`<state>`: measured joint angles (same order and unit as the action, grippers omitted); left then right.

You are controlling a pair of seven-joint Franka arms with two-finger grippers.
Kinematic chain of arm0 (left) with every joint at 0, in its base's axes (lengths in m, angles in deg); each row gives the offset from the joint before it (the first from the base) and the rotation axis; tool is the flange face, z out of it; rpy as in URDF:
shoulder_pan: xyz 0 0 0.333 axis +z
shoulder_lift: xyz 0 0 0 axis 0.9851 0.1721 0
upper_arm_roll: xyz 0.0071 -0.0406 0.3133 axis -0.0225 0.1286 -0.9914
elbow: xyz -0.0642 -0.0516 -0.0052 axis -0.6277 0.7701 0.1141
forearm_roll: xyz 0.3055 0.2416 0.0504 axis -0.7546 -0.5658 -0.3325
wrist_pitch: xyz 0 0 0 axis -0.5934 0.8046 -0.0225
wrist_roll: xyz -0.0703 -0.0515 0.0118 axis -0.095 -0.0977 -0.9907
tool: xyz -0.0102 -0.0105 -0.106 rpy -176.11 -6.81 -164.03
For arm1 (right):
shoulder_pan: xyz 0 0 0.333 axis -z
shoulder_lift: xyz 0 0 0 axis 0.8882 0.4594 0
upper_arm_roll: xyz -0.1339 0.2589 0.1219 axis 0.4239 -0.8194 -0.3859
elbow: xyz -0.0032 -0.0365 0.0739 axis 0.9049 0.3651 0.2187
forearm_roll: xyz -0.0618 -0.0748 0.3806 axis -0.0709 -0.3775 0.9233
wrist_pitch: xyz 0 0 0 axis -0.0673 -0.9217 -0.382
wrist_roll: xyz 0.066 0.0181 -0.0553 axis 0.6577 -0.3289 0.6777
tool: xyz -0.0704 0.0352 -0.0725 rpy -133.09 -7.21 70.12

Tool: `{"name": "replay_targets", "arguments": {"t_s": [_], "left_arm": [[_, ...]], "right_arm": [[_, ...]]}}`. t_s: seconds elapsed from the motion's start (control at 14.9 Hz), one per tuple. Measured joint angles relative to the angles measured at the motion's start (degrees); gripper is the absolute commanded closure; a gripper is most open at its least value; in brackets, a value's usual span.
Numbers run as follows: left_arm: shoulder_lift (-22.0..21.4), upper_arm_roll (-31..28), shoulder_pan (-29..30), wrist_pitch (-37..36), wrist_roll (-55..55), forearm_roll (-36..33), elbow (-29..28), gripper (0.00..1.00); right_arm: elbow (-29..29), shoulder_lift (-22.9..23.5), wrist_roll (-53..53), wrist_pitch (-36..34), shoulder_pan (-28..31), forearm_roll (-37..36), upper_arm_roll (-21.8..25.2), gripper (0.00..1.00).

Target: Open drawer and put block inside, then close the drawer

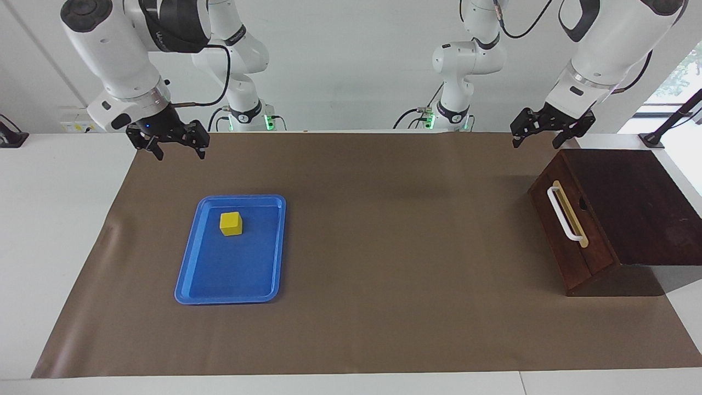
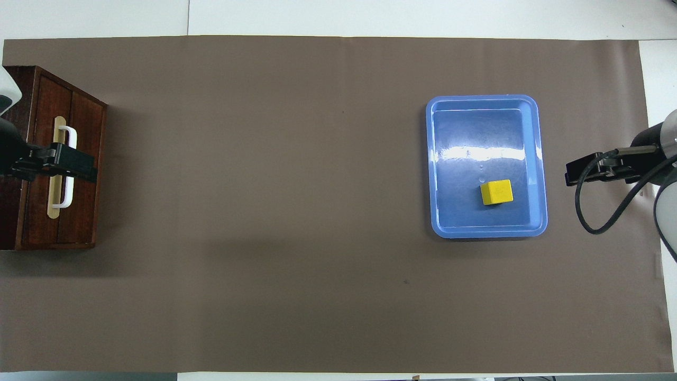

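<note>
None of the task's steps looks done yet: the drawer is fully shut in its dark wooden box at the left arm's end of the table, and the block sits in a flat blue tray toward the right arm's end, well apart from it. Opening, loading and closing are all left to do. Raised in the air, the left gripper hangs at the box's end of the table, fingers spread and holding nothing. Also raised, the right gripper has fingers spread and empty, at the tray's end of the table. The drawer front is dark reddish-brown wood with a white bar handle on a tan strip; the block is a small, plain, bright yellow cube resting flat
</note>
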<state>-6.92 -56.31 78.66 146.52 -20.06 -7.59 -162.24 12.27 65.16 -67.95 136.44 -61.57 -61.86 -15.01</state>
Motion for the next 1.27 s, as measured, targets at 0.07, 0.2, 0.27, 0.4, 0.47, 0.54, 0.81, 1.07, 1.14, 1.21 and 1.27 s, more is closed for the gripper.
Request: {"name": "replay_targets", "arguments": {"t_s": [0.07,0.2,0.27,0.4,0.47,0.54,0.81,1.07,1.14,1.21,1.27], "left_arm": [[0.00,-0.01,0.00,0.07,0.00,0.00,0.00,0.00],[0.03,-0.06,0.00,0.80,0.00,0.00,-0.01,0.00],[0.12,-0.11,0.00,1.35,0.00,-0.01,-0.03,0.00],[0.56,-0.22,0.00,3.18,0.01,-1.04,-0.36,0.00],[0.93,-0.21,-0.03,4.52,0.05,-2.57,-0.74,0.00],[1.60,-0.21,-0.09,5.87,0.07,-4.32,-1.15,0.00],[5.38,-0.22,-0.22,11.27,0.68,-10.21,-2.01,0.00],[7.83,-0.20,-1.07,19.23,0.79,-17.74,-6.64,0.00],[8.11,-0.19,-1.26,21.66,0.78,-19.50,-8.51,0.00],[8.39,-0.23,-1.26,23.79,0.78,-21.25,-10.24,0.00],[8.65,-0.39,-1.21,25.88,0.77,-22.60,-11.85,0.00]], "right_arm": [[0.00,0.00,0.00,0.00,0.00,0.00,0.00,0.00],[0.00,0.00,0.00,0.00,0.03,0.00,0.14,0.00],[0.00,0.00,0.00,-0.08,0.05,0.00,0.33,0.00],[0.00,0.00,0.00,-0.66,0.11,0.00,0.61,0.00],[0.00,0.00,0.00,-0.81,0.11,0.00,0.67,0.00],[-0.01,0.00,0.00,-0.82,0.12,0.00,0.69,0.00],[-0.02,-0.02,0.00,-0.88,-0.02,0.00,0.47,0.00],[-0.03,-0.02,0.00,-0.50,0.81,0.00,0.67,0.00],[0.00,-0.01,-0.75,0.18,1.51,0.00,0.78,0.00],[0.07,0.02,-3.47,0.67,2.00,0.00,0.89,0.00],[0.15,0.11,-7.81,1.07,2.25,0.14,0.90,0.00]]}}
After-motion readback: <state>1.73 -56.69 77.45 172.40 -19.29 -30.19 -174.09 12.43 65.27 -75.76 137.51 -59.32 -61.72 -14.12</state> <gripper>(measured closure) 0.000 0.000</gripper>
